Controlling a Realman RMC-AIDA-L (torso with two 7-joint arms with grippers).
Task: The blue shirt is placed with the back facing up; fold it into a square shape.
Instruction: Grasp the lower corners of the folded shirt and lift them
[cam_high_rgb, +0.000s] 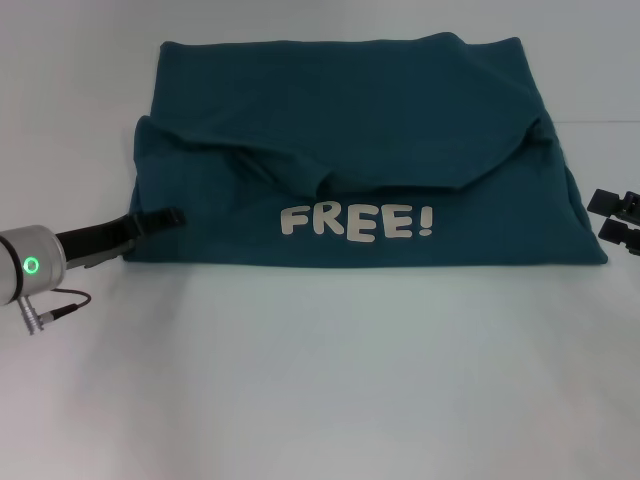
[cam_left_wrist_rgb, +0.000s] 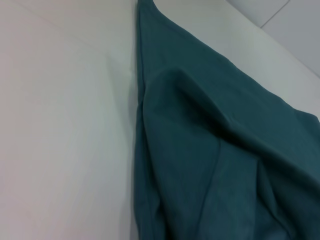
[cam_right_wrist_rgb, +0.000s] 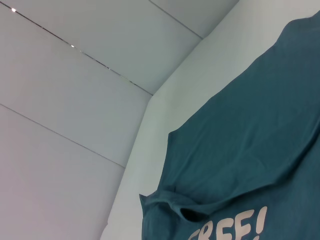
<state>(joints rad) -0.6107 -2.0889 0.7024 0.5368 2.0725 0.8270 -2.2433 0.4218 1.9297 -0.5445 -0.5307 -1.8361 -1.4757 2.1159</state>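
We see the blue shirt (cam_high_rgb: 350, 150) lying partly folded on the white surface (cam_high_rgb: 320, 380), its "FREE!" lettering (cam_high_rgb: 357, 221) facing up. Our left gripper (cam_high_rgb: 165, 218) touches the shirt's left edge, clenched or not we cannot tell; our right gripper (cam_high_rgb: 618, 216) sits spread just beside its right edge.

Creased blue shirt (cam_left_wrist_rgb: 215, 150), hemmed edge, white table (cam_left_wrist_rgb: 65, 125)

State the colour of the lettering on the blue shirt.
Off-white "FREE!" lettering on the blue shirt; clearest in the head view.
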